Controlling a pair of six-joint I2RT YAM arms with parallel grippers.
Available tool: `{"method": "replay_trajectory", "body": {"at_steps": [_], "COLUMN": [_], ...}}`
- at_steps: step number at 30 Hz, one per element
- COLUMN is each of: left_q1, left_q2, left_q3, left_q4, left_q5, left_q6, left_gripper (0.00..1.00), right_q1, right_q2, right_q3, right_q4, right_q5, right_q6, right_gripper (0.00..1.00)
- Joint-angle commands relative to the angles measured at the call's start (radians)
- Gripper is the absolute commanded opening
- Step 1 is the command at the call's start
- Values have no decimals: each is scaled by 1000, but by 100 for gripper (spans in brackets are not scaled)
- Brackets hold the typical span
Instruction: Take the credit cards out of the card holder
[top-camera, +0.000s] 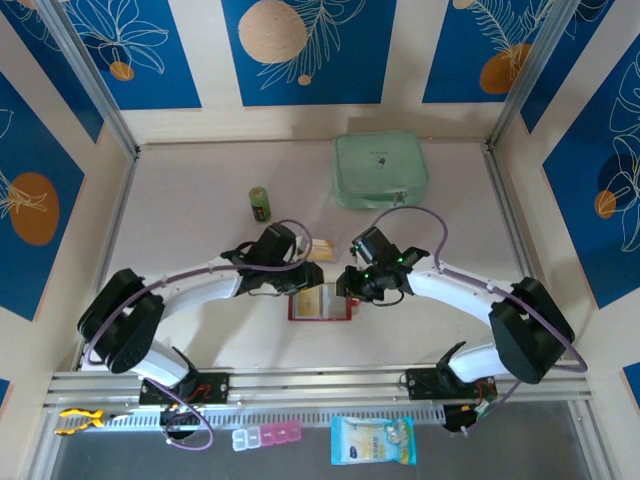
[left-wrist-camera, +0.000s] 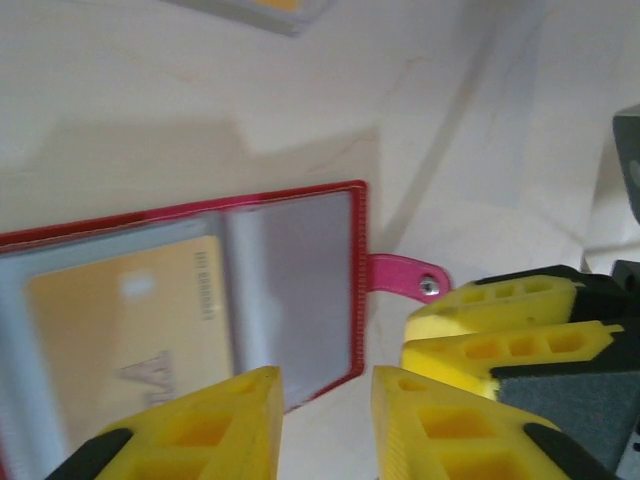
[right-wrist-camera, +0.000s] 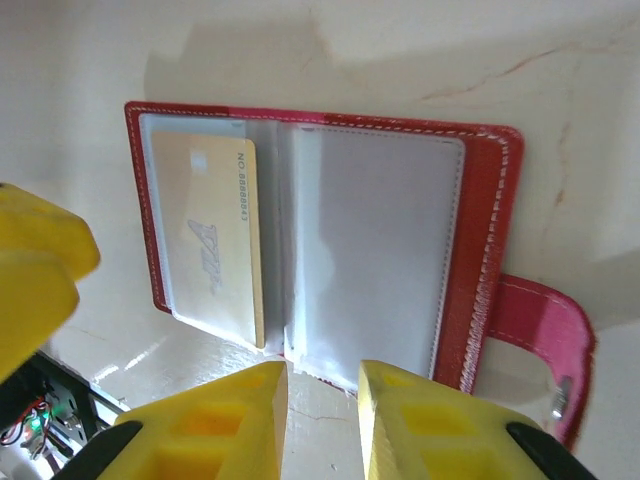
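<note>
- Card holder (top-camera: 320, 303) lies open on the table (top-camera: 200, 200), between the two grippers.
- Left gripper (left-wrist-camera: 325, 385): jaws slightly apart, nothing held, poised at the holder's edge.
- Right gripper (right-wrist-camera: 322, 375): same state, at the opposite edge.
- Tan credit card (right-wrist-camera: 215, 240) sits in one clear pocket; the neighbouring pocket looks empty.
- Assessment: partly done. A tan card (top-camera: 322, 250) appears to lie in a clear box beyond the holder, and the pocketed card is not yet extracted.
</note>
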Motion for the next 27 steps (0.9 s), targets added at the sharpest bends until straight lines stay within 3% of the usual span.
{"method": "replay_trajectory", "body": {"at_steps": [1, 14, 27], "left_q1": [24, 37, 37], "left_q2": [-39, -35, -6], "left_q3": [-59, -172, -185], "left_q4": [-40, 11, 4], "left_q5": [-17, -22, -32], "left_q6": [26, 18, 27], "left_gripper": [26, 13, 13], "right_q1": [27, 62, 64], "right_q2": [36, 177, 219], "right_q3": [43, 65, 66], "right_q4": [38, 138, 188], "right_q5": [-28, -102, -141], "right_q6": [30, 65, 68], "right_gripper": [26, 22, 21]}}
